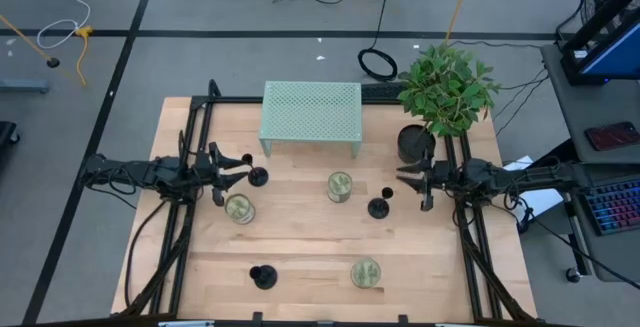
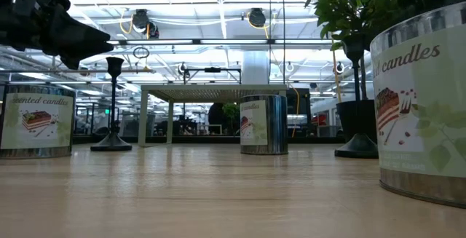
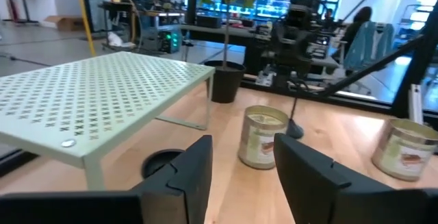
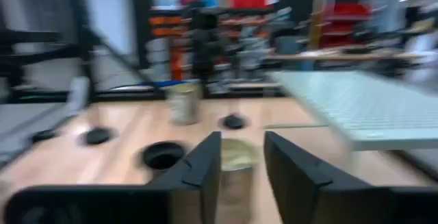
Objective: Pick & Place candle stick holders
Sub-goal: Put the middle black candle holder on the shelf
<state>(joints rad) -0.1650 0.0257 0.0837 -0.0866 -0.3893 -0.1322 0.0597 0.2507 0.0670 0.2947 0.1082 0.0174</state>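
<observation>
Candle jar [image 2: 426, 114] nearest on wooden table [image 1: 310, 242], both hands open, lit workshop behind.

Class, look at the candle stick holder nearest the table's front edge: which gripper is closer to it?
Left. The left gripper sits up and slightly left of that front holder in the high view; the right gripper is farther off, across the table beside the plant pot.

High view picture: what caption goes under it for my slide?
Two open end effectors, left and right, hover over a table with three candle holders.
</observation>
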